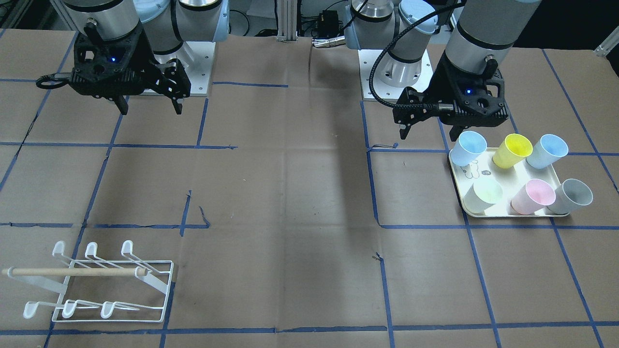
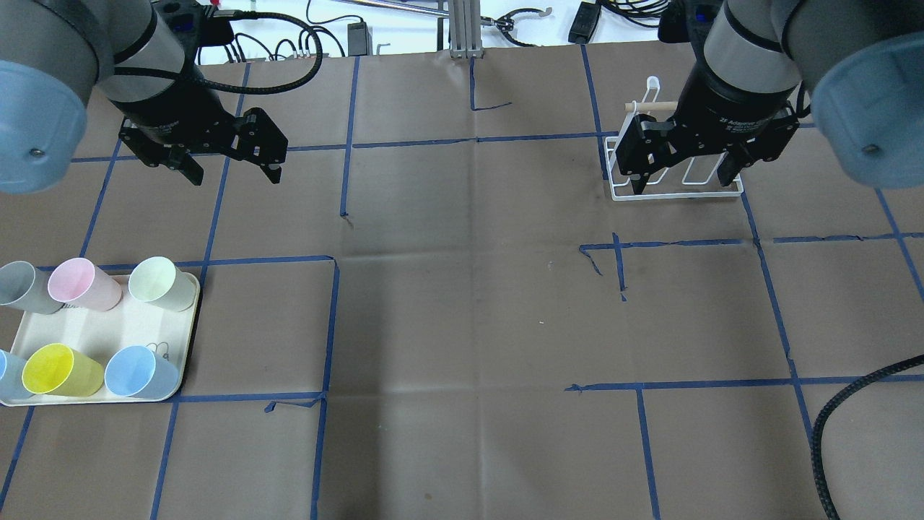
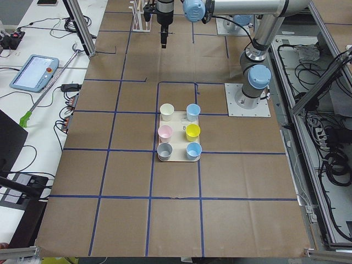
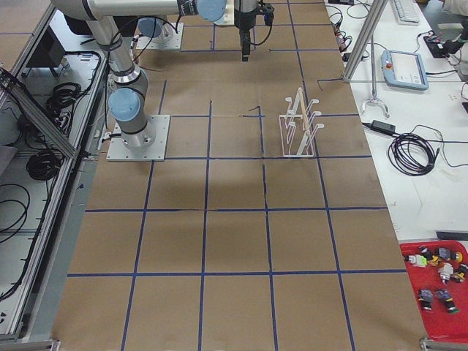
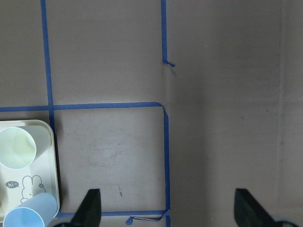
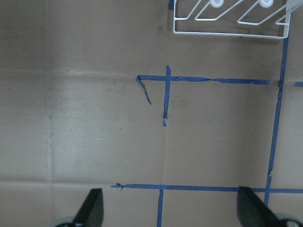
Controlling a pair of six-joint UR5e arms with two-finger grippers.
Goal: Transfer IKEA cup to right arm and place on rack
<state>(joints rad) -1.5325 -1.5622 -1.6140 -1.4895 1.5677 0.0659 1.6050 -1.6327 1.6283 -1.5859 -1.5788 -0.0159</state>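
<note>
Cups (image 1: pixel 533 197) stood upright, mouths up, in two rows of three on the tray (image 2: pixel 115 325) at the robot's left end of the worktop (image 1: pixel 290 193). Two were blue, and the others yellow, pale green, pink and grey. All six rested on the tray, and neither gripper touched any of them.

The left gripper (image 1: pixel 429 131) hung above the worktop just beside the tray, on the side of it toward the middle of the worktop. Its jaws were wide apart and held nothing. Its wrist view showed only a corner of the tray, with the pale green cup and one blue cup.

The rack (image 1: pixel 111 290) stood on the robot's right, near the operators' edge and well apart from the tray, with a dowel (image 1: pixel 72 272) lying across it.

The right gripper (image 1: pixel 151 108) hung above bare worktop on the robot's side of the rack. Its jaws were also wide apart and empty. Only the rack's near edge showed at the top of its wrist view.
</note>
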